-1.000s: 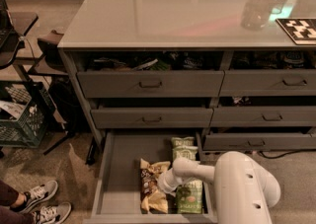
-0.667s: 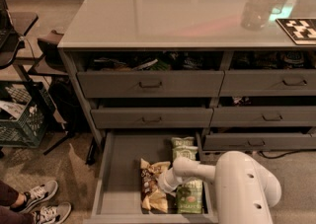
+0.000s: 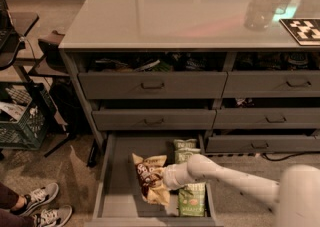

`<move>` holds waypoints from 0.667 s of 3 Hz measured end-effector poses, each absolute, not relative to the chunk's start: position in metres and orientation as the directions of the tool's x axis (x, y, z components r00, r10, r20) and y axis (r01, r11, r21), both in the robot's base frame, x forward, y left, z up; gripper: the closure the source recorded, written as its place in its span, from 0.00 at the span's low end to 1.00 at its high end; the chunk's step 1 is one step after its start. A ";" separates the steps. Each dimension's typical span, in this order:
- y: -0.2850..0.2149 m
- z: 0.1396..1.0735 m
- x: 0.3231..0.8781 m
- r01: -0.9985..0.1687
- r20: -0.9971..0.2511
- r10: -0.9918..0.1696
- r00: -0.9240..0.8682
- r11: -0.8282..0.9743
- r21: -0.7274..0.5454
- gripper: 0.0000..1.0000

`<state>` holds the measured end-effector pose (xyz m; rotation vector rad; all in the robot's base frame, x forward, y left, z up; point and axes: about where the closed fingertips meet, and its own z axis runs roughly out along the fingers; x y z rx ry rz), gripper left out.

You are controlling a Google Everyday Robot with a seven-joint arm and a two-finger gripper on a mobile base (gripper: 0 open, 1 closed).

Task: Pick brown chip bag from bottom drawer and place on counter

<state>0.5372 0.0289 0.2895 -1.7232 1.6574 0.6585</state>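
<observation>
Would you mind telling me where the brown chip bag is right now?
In the camera view, the brown chip bag is held up over the open bottom drawer, lower centre, left of the green chip bags, with the gripper at its right side.

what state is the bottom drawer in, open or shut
Open: the bottom drawer is pulled out, its floor showing, with green bags in it and the brown chip bag lifted above it. The gripper is at the brown chip bag.

Seemingly a robotics test lab: a checkered marker tile [image 3: 302,30] at 2 o'clock on the table [image 3: 165,11], a grey drawer cabinet [image 3: 152,86], a plastic crate [image 3: 22,121] at 9 o'clock. The hand [image 3: 164,177] is at 6 o'clock, above the bottom drawer [image 3: 120,171].
</observation>
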 end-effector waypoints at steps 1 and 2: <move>0.020 0.363 0.502 -0.969 -0.774 -0.592 0.224 -0.050 -0.242 1.00; -0.011 0.417 0.491 -0.959 -0.808 -0.534 0.247 -0.014 -0.284 1.00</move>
